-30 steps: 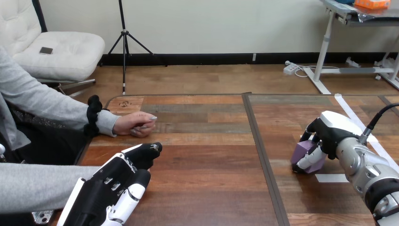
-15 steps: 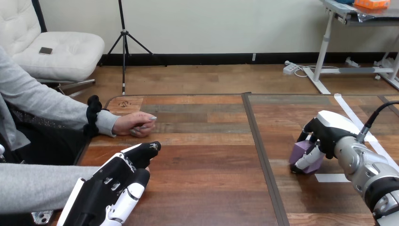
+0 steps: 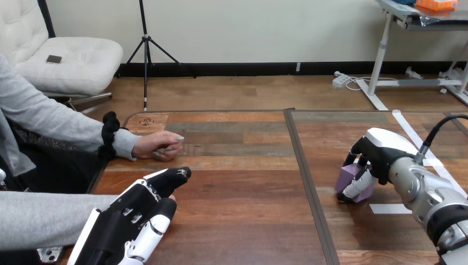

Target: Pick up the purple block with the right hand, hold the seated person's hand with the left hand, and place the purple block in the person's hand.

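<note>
Your right hand (image 3: 381, 154) grips purple block (image 3: 349, 178), shifted leftward: carry begins | left hand (image 3: 138, 215) open, person's hand (image 3: 157, 146) ahead, untouched

On the table (image 3: 243, 182) the block (image 3: 347, 175) lies at 3 o'clock under the right hand (image 3: 381, 154); the person's hand (image 3: 157, 146) rests at 10 o'clock, with the left hand (image 3: 132, 221) at 7 o'clock.
</note>
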Robot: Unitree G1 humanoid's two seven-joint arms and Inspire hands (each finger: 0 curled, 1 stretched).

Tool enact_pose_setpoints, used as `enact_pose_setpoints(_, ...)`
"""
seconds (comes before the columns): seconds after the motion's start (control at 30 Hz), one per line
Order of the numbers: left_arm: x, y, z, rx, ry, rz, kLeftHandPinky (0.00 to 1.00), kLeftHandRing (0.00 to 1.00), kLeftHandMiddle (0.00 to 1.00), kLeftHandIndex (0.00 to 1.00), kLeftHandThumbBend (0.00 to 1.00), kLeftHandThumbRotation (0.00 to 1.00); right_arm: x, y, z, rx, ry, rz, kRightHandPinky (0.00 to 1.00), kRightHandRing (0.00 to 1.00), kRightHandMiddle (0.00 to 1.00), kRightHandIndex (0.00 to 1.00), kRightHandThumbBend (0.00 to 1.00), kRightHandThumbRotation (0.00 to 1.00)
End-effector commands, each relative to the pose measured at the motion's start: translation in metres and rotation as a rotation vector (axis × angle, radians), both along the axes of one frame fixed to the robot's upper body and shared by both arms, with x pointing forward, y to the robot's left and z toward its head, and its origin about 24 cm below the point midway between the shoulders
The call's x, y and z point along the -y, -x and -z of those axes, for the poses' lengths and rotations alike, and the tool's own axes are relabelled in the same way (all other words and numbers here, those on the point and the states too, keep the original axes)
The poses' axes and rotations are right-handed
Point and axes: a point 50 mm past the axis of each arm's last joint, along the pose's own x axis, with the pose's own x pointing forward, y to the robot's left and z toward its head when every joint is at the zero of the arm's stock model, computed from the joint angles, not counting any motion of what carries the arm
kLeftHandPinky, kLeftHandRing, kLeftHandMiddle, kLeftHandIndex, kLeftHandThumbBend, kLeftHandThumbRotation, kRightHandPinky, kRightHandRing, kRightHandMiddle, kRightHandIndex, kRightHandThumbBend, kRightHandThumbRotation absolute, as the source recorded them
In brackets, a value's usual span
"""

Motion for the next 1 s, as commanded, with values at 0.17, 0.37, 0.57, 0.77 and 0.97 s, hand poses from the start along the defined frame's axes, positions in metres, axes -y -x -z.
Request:
enact_pose_setpoints(0.17,0.002,-0.01,-0.011,0.085,0.003,0.009,0.97,0.87,0.8,0.7,0.35,0.4,-0.008,-0.029,-0.054,0.14,0.03,-0.081,0.33,0.41,0.47,0.46,0.81,0.0)
enact_pose_setpoints(0.37,0.002,-0.01,-0.011,0.081,0.008,0.013,0.97,0.87,0.8,0.7,0.35,0.41,-0.009,-0.03,-0.058,0.144,0.025,-0.101,0.34,0.42,0.48,0.46,0.81,0.0)
enact_pose_setpoints(0.57,0.002,-0.009,-0.012,0.071,0.003,0.004,0.97,0.88,0.81,0.7,0.35,0.41,-0.011,-0.031,-0.063,0.158,0.017,-0.14,0.34,0.43,0.48,0.46,0.81,0.0)
enact_pose_setpoints(0.77,-0.001,-0.01,-0.013,0.08,-0.015,-0.002,0.96,0.87,0.8,0.7,0.33,0.4,-0.013,-0.032,-0.068,0.18,0.014,-0.186,0.34,0.42,0.47,0.46,0.8,0.0)
enact_pose_setpoints(0.97,-0.007,-0.015,-0.012,0.139,-0.072,-0.017,0.93,0.85,0.78,0.68,0.35,0.39,-0.014,-0.032,-0.073,0.208,0.013,-0.227,0.35,0.42,0.47,0.46,0.8,0.0)
